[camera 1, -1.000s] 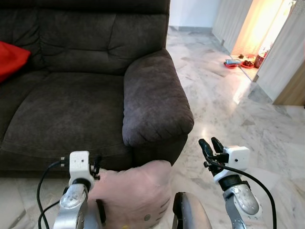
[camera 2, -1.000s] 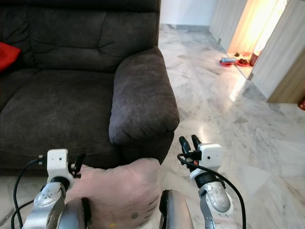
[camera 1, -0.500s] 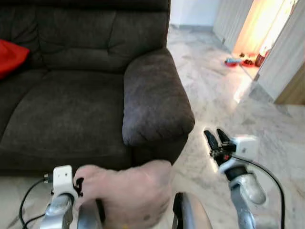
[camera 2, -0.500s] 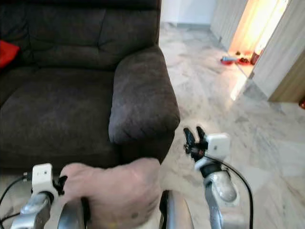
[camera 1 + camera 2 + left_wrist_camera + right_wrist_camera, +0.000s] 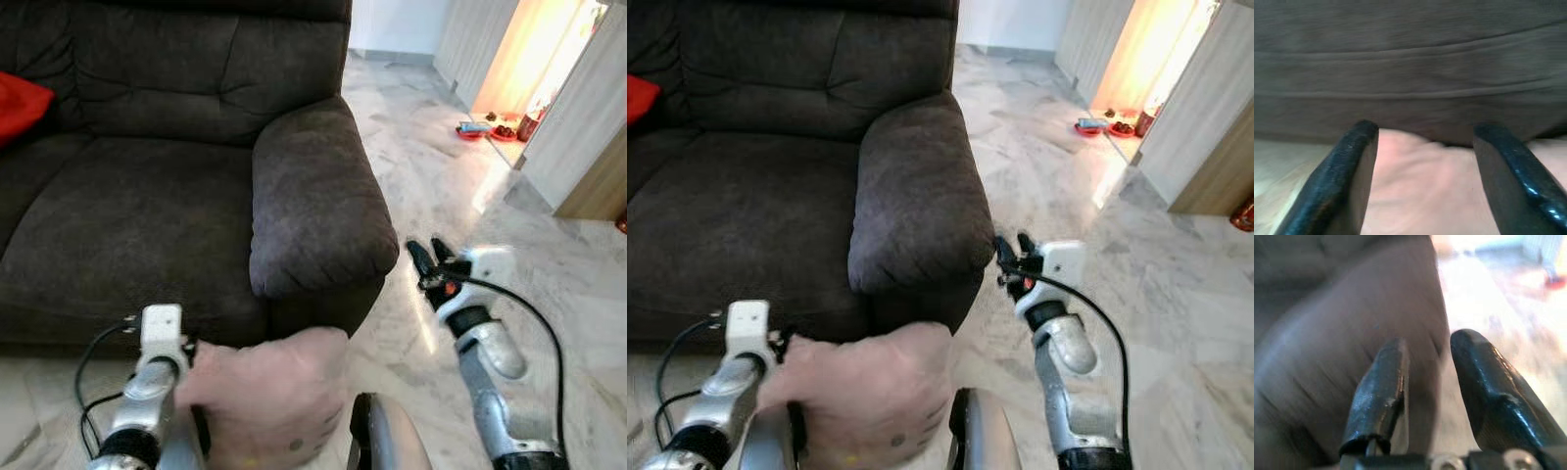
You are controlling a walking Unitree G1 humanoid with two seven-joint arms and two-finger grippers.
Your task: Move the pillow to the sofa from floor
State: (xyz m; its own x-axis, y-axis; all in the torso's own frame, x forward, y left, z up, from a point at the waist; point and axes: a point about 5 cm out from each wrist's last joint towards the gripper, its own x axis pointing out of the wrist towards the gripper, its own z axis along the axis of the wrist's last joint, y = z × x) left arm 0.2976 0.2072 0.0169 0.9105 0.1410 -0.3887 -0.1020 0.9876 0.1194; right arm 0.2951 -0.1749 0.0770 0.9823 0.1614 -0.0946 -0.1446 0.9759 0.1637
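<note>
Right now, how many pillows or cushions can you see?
2. A pale pink pillow sits low in front of the sofa, with the left hand against it. A red cushion lies on the sofa's far left, partly cut off. Others may lie out of view.

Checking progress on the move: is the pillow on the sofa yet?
No. The pink pillow sits low before the sofa front, beside the left hand, whose open fingers straddle its top.

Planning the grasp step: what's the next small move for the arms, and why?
Probably bring the right gripper down and in to the pillow. The left gripper sits open against the pillow's left side, while the right is up beside the sofa armrest, empty and apart from the pillow.
</note>
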